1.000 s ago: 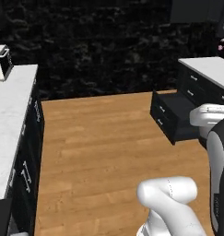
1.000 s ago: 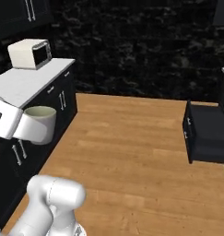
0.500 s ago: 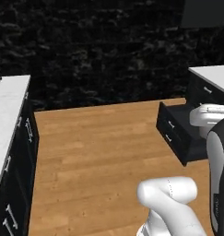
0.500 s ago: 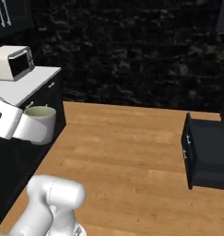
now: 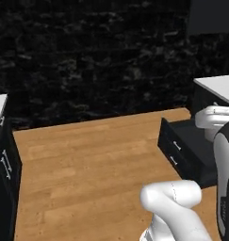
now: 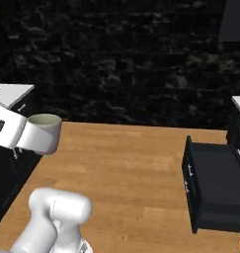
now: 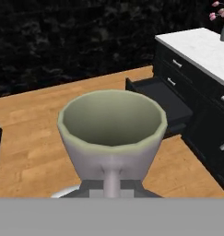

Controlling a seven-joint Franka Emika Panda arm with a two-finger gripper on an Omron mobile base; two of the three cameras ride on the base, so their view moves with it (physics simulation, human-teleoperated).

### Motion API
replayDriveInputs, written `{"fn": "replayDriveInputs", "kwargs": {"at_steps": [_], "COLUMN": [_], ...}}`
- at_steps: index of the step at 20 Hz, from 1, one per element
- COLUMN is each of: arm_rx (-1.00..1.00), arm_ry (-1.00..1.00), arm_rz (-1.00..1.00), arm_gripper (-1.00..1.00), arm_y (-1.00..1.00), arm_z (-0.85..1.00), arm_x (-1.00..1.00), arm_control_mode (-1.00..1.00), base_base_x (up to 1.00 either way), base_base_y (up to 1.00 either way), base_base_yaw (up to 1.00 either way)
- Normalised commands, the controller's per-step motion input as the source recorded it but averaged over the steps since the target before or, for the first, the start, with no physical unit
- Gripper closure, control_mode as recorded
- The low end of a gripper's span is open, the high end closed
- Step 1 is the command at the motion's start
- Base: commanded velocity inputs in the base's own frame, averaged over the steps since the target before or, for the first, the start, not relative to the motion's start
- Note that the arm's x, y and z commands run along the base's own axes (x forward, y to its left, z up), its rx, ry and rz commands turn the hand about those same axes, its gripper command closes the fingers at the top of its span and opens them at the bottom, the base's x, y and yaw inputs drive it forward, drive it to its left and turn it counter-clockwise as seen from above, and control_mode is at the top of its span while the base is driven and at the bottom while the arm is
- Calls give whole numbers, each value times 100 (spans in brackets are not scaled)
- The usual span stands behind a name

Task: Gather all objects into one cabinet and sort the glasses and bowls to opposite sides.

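While carrying grey-beige cup (image 7: 111,133) pinched in gripper (image 7: 111,184) (thin handle hold), could slip; open drawer (image 7: 162,99) at 2 o'clock, collision risk.

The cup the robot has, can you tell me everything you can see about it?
The grey-beige cup is small and round, with a thick pale rim, a smooth dull look and an empty, slightly greenish inside. It flares a little wider toward the top. It sits upright in the robot's gripper, whose fingers are shut on its handle, and it hangs in the air over the wooden floor, touching nothing else.
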Motion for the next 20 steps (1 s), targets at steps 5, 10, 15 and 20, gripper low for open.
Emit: {"fn": "replayDriveInputs", "kwargs": {"at_steps": [5,10,15,20], "arm_rx": [0,0,0,0], "arm_ry": [0,0,0,0], "arm_rz": [0,0,0,0], "arm_gripper": [100,100,100,100], "arm_y": [0,0,0,0], "arm_z": [0,0,0,0], "arm_x": [0,0,0,0], "arm_control_mode": [100,100,100,100], "base_base_x": [89,74,50,43], "base_base_y": [-15,-5,0,0], "base_base_yaw": [-40,-39,-39,-45]}}
